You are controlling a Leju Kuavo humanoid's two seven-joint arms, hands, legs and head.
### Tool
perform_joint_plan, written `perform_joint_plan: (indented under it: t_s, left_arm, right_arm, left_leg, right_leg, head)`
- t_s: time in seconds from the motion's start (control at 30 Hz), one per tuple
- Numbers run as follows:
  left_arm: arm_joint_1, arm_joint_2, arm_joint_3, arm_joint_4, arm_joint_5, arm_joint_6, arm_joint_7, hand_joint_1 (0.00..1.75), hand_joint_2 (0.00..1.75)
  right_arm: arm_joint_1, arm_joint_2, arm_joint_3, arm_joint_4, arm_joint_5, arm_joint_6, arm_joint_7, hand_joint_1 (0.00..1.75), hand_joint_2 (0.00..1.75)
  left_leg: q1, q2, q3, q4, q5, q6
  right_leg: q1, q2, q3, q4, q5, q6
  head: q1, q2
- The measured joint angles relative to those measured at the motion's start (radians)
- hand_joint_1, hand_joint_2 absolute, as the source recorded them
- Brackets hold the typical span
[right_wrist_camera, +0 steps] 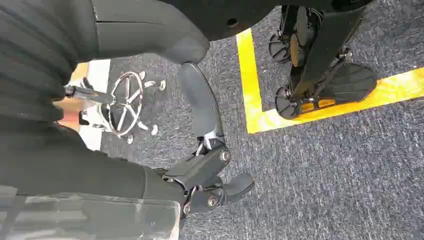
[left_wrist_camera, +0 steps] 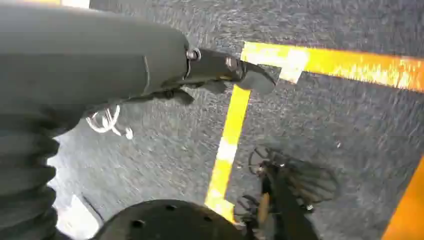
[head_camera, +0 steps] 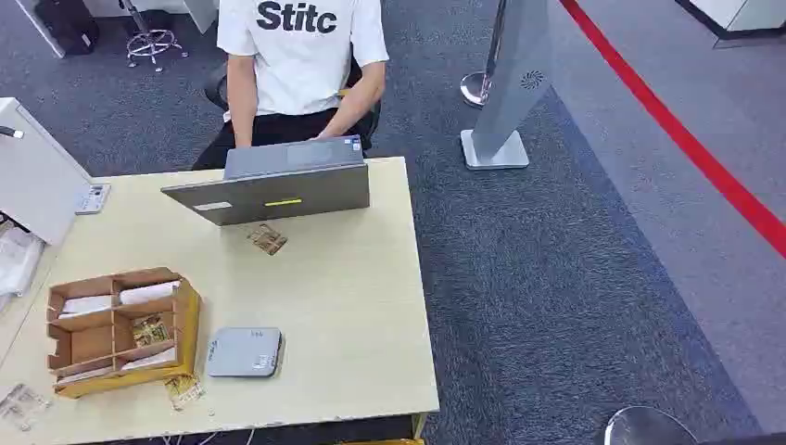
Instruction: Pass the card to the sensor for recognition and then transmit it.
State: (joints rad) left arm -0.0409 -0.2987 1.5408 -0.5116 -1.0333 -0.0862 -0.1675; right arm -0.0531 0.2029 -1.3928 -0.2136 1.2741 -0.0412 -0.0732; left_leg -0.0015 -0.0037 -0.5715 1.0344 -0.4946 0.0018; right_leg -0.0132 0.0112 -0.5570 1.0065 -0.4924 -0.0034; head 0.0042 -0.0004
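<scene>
A cardboard organiser box (head_camera: 190,320) stands at the table's near left, with patterned cards (head_camera: 151,329) and white ones in its compartments. The flat grey sensor (head_camera: 243,351) lies just right of the box. One loose card (head_camera: 267,239) lies in front of the laptop, and another card (head_camera: 183,389) lies at the box's near corner. Both arms hang beside the body, over carpet. My left hand (left_wrist_camera: 205,67) holds nothing, with its dark fingers stretched out. My right hand (right_wrist_camera: 200,165) is also empty, its thumb (right_wrist_camera: 197,97) spread away from the fingers.
A grey laptop (head_camera: 278,181) stands open at the far table edge, where a person in a white shirt (head_camera: 301,56) sits. A white machine (head_camera: 32,176) is at the left edge. A silver stand (head_camera: 510,93) and a red barrier belt are to the right.
</scene>
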Motion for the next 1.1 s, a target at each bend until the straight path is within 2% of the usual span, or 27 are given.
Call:
perform_joint_plan:
  t_s: [0.1,0.17,0.2,0.3,0.37,0.43,0.63,0.7,0.83,1.0,1.03,1.07,1.1]
  left_arm:
    - [-0.001,0.000,0.003,0.002,0.242,-0.003,0.007,0.00,1.75]
    - [-0.004,-0.002,0.006,-0.005,0.532,-0.015,0.027,0.00,1.75]
    - [-0.004,-0.002,0.007,-0.015,0.626,-0.020,0.037,0.00,1.75]
    - [-0.005,-0.008,0.007,-0.050,0.735,-0.027,0.060,0.00,1.75]
    - [-0.006,-0.013,0.008,-0.095,0.903,-0.031,0.069,0.00,1.75]
    - [-0.008,-0.019,0.008,-0.140,1.022,-0.037,0.069,0.00,1.75]
    - [-0.008,-0.021,0.011,-0.326,1.233,-0.074,0.111,0.00,1.75]
    - [-0.008,-0.021,0.013,-0.377,1.306,-0.075,0.102,0.00,1.75]
    - [-0.008,-0.022,0.013,-0.441,1.354,-0.100,0.085,0.00,1.75]
    - [-0.001,-0.020,0.005,-0.550,1.460,-0.179,0.071,0.00,1.75]
    - [0.020,-0.019,-0.024,-0.593,1.526,-0.154,0.050,0.00,1.75]
    - [0.062,-0.018,-0.071,-0.647,1.622,-0.095,0.007,0.00,1.75]
    - [0.116,-0.021,-0.149,-0.737,1.750,0.006,-0.052,0.00,1.75]
  right_arm:
    - [0.000,0.000,0.000,0.000,0.000,-0.001,0.000,0.00,1.75]
    - [0.000,0.000,0.000,0.000,0.001,-0.003,-0.003,0.00,1.75]
    - [0.000,0.000,0.000,0.000,0.001,-0.005,-0.003,0.00,1.75]
    - [0.000,0.000,0.000,0.000,0.002,-0.006,-0.005,0.00,1.75]
    - [0.000,0.000,0.002,0.000,0.004,-0.011,-0.010,0.00,1.75]
    - [0.000,-0.001,0.002,0.000,0.004,-0.013,-0.018,0.00,1.75]
    - [-0.001,-0.015,0.008,0.000,0.001,-0.004,-0.039,0.00,1.75]
    - [-0.002,-0.015,0.010,0.000,0.002,-0.006,-0.034,0.00,1.75]
    - [-0.004,-0.015,0.011,0.000,0.002,-0.011,-0.016,0.00,1.75]
    - [-0.004,-0.021,0.011,0.000,0.000,0.009,-0.016,0.00,1.75]
    - [-0.004,-0.024,0.011,-0.001,-0.002,0.017,-0.020,0.00,1.75]
    - [-0.004,-0.026,0.011,-0.002,-0.010,0.022,-0.024,0.00,1.75]
    - [-0.004,-0.028,0.011,-0.003,-0.018,0.027,-0.029,0.00,1.75]
  left_leg:
    - [0.000,0.000,0.000,0.000,0.000,0.000]
    - [0.000,0.000,0.000,0.000,0.000,0.000]
    - [0.000,0.000,0.000,0.000,0.000,0.000]
    - [0.000,0.000,0.000,0.000,0.000,0.000]
    - [0.001,0.000,0.000,0.000,0.000,0.000]
    - [0.001,0.000,0.000,0.000,0.000,0.000]
    - [0.002,0.000,0.000,0.000,0.000,0.000]
    - [0.002,0.000,0.000,0.000,0.000,0.000]
    - [0.002,0.000,0.000,0.000,0.000,-0.001]
    - [0.002,0.000,0.000,0.000,0.001,-0.001]
    - [0.002,0.000,-0.001,0.000,0.001,-0.001]
    - [0.003,0.001,0.001,0.000,0.000,-0.001]
    - [0.004,0.005,0.003,0.000,-0.003,-0.004]
  right_leg:
    - [0.000,0.000,0.000,0.000,0.000,0.000]
    - [0.000,0.000,0.000,0.000,0.000,0.000]
    - [0.000,0.000,0.000,0.000,0.000,0.000]
    - [0.000,0.000,0.000,0.000,0.000,0.000]
    - [0.000,0.000,0.000,0.000,0.000,0.000]
    - [0.000,0.000,0.000,0.000,0.000,0.000]
    - [0.001,0.000,0.000,0.000,0.000,0.000]
    - [0.001,0.000,0.000,0.000,0.000,0.000]
    - [0.001,0.000,0.000,0.000,0.000,0.000]
    - [0.001,0.000,0.000,0.000,0.000,0.000]
    - [0.001,0.000,0.001,0.000,0.000,0.000]
    - [0.002,0.002,0.001,0.000,-0.001,-0.001]
    - [0.004,0.007,0.001,0.000,-0.001,-0.001]
  head:
    - [0.000,0.000]
    - [0.000,0.000]
    - [0.000,0.000]
    - [0.000,0.000]
    - [0.001,0.000]
    - [0.000,0.000]
    - [0.000,0.000]
    - [0.000,0.000]
    - [0.000,0.000]
    - [0.000,0.000]
    - [0.000,0.000]
    - [0.000,0.000]
    - [0.000,0.000]
